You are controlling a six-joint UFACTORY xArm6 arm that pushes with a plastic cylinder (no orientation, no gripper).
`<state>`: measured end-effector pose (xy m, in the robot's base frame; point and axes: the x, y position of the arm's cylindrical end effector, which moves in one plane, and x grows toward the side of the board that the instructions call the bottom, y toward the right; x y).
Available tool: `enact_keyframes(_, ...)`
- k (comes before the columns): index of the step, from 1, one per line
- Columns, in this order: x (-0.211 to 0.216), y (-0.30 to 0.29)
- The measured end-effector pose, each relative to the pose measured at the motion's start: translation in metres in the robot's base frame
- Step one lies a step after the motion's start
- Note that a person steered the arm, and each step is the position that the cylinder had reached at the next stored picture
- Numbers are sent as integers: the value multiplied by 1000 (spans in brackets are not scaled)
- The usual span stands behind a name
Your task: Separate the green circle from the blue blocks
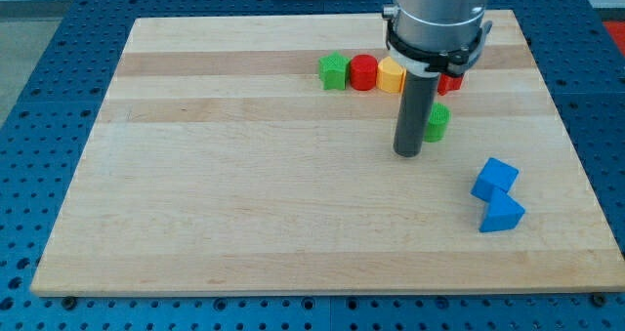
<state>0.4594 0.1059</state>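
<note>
Since the green circle (438, 122) already sits apart from the blue blocks (497, 195), our gripperless tool tip (407, 154) touches its left; little remains.

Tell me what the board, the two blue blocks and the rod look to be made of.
Board: pale wood, matte, judging by its lengthwise grain and joined strips.
Blue blocks: probably painted wood or plastic; flat, even colour with no grain showing, so I cannot say which.
Rod: dark and dull, perhaps plastic or rubber-coated metal. My tip rests just left of the green circle, apart from the blue blocks.
</note>
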Motion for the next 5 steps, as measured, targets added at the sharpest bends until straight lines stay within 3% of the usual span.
enact_keyframes(1,3,49)
enact_keyframes(5,-35,32)
